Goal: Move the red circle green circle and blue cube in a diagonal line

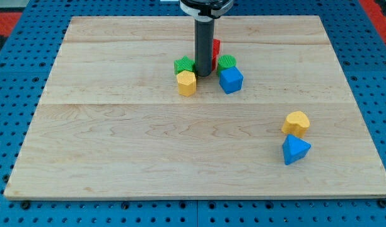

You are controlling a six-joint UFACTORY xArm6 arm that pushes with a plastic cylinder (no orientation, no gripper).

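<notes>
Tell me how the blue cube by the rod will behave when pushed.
The blue cube sits flat-faced, so it likely slides rather than rolls. An off-centre push would probably turn it. The green circle touches it behind, so pushing toward the view's top likely moves both.

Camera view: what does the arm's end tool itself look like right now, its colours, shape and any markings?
A straight dark cylindrical rod, smooth and unmarked, ending at my tip. At the view's top it enters a collar that is white with a black band. No cables or labels show. The arm above is out of frame.
</notes>
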